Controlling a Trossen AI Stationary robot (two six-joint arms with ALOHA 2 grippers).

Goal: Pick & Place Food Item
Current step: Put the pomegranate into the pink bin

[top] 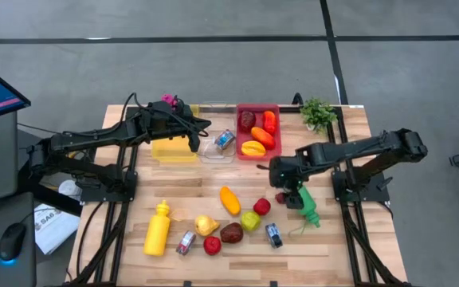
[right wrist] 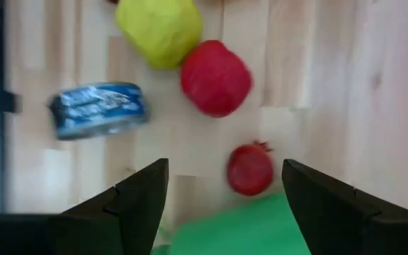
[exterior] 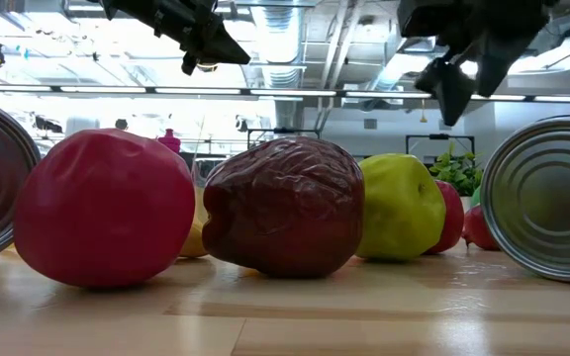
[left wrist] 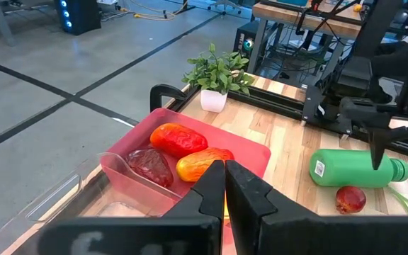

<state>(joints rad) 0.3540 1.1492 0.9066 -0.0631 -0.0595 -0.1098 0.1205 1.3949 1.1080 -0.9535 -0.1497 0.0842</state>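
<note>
Wooden surface [top: 213, 187] carries scattered food; your right gripper [top: 287, 190], open and empty, hangs over the small red fruit [right wrist: 250, 168] beside the green bottle [top: 307, 206]. Centre on it before descending, clear of the bottle. Left gripper [top: 194, 142] waits closed, empty, left of the red bin [top: 278, 108].

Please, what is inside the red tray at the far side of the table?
The red tray holds four food items: a dark red one, a red-orange one, an orange one and a yellow-orange one. The tray floor around them is visible, and nothing else can be seen there.
</note>
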